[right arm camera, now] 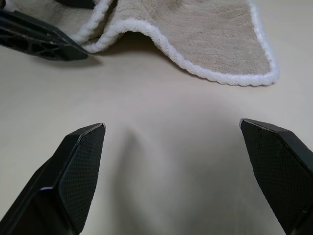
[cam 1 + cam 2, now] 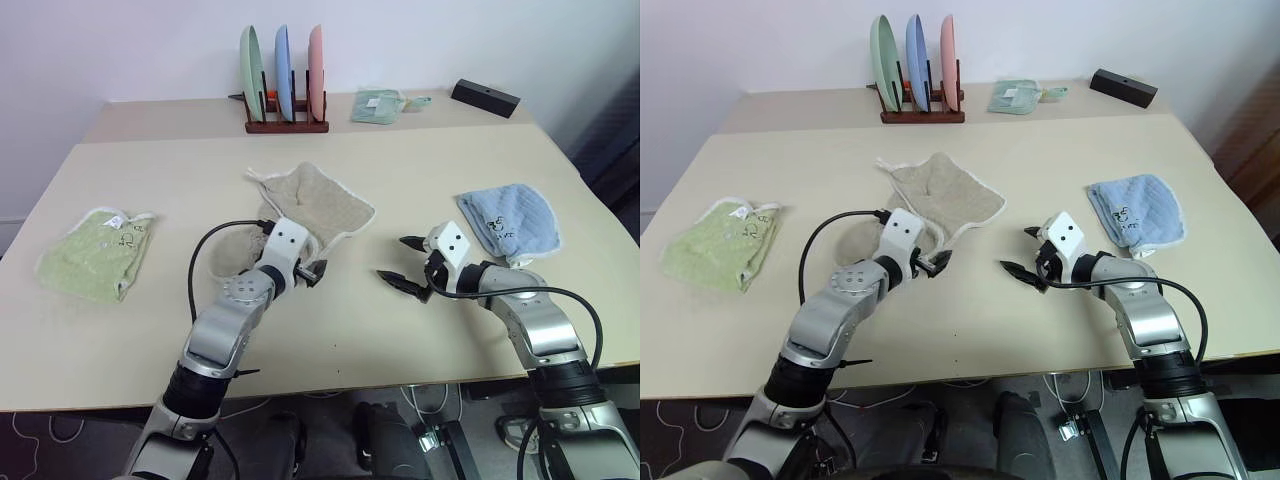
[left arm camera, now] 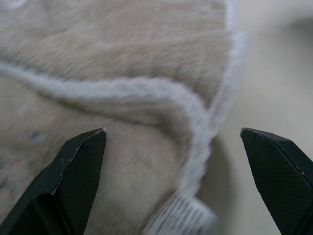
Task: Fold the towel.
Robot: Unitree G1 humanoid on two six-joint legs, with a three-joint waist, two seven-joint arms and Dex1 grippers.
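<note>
Left gripper (image 2: pixel 318 271): fingers wide apart, at the towel's near edge, holding nothing.
Right gripper (image 2: pixel 405 264): fingers wide apart over bare desk (image 2: pixel 420 170).
Towel (image 2: pixel 318 205): mid-desk, crumpled, long side running from far-left toward near-right.
Tag (image 3: pixel 182 218): white, print unreadable.

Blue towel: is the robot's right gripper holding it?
No. The right gripper hangs open and empty over bare table, apart from the blue towel.
</note>
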